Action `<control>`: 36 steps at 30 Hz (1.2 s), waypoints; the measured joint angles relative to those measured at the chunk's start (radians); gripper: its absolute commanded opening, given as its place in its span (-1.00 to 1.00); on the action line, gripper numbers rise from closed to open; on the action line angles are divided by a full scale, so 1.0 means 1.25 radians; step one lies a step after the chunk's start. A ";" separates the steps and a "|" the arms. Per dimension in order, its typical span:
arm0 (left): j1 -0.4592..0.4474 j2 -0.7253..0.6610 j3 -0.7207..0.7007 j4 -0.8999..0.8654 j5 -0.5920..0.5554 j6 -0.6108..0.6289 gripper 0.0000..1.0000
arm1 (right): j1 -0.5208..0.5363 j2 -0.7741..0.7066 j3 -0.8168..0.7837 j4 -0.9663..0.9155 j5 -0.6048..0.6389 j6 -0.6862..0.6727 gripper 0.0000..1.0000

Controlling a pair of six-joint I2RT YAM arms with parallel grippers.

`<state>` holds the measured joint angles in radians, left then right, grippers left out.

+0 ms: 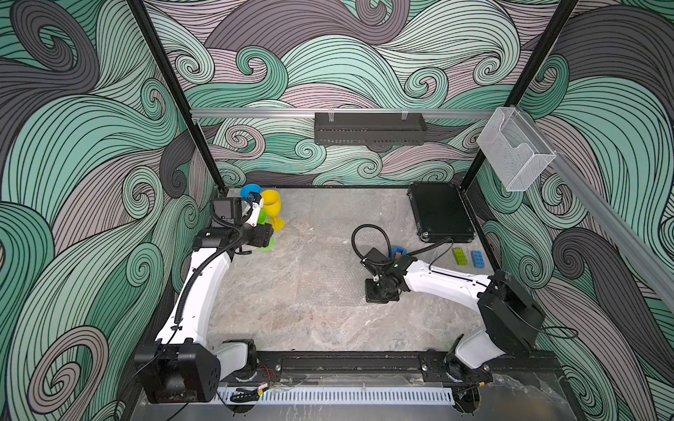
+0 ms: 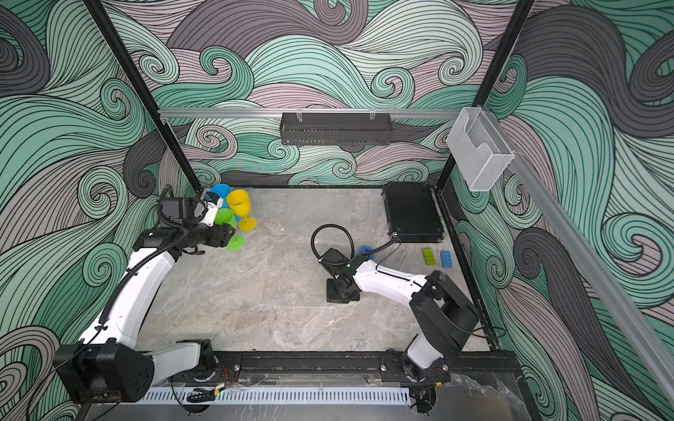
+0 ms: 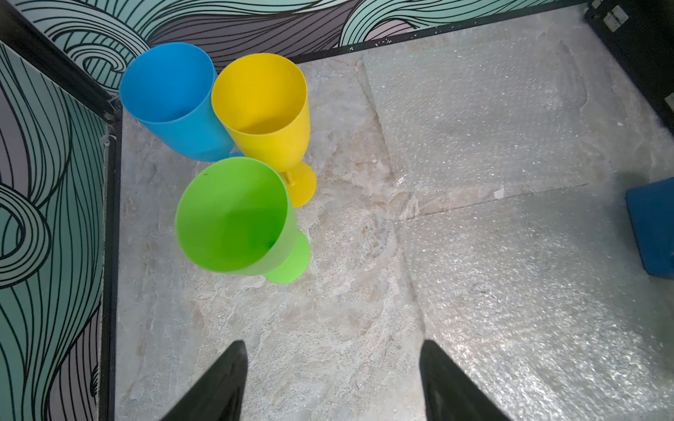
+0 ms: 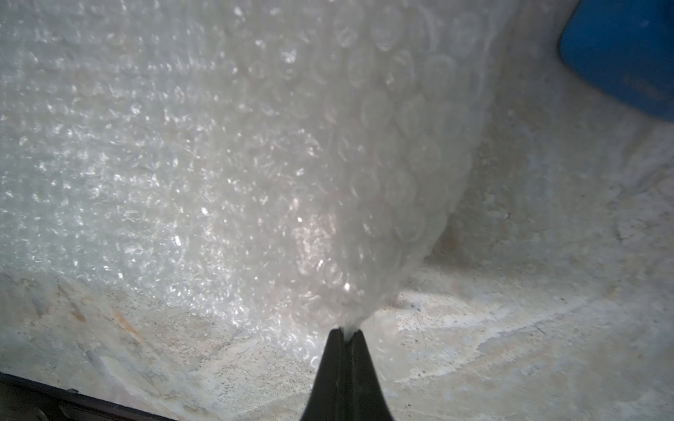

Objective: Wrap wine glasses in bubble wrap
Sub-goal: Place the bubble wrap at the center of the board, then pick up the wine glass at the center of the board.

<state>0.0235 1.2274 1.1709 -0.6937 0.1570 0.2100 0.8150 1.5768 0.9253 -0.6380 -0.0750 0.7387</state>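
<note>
So far, nothing is wrapped. All three wine glasses (image 2: 239, 204) stand bare and upright, bunched in the far corner of the table (image 1: 291, 328) on my left side. The blue goblet (image 3: 167, 84) is deepest in the corner, the yellow goblet (image 3: 260, 98) is just beside it, and the green goblet (image 3: 233, 218) is nearest my left gripper (image 3: 333, 346). That gripper hangs near them with its jaws spread and nothing between them.

My right gripper (image 4: 344, 333) is pinched tight on an edge of the bubble wrap (image 4: 219, 145). The sheet rises toward the pinch while the rest lies flat mid-table. A second sheet (image 3: 474, 102) lies beyond it, toward the far wall. A blue tape dispenser (image 4: 627, 47) sits near the held sheet.

By my judgement this is the very start: one sheet gripped, no glass fetched. A goblet has yet to be laid on the sheet and rolled up, then the other two likewise.
</note>
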 measured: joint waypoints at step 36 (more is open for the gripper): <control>-0.011 0.455 0.372 -0.204 -0.065 0.041 -1.00 | -0.030 -0.349 0.047 -0.180 0.060 -0.243 0.60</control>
<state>0.0093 1.7962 1.6360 -0.9485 0.0753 0.2615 0.7773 1.1404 0.9844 -0.8627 0.0006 0.4347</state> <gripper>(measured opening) 0.052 0.800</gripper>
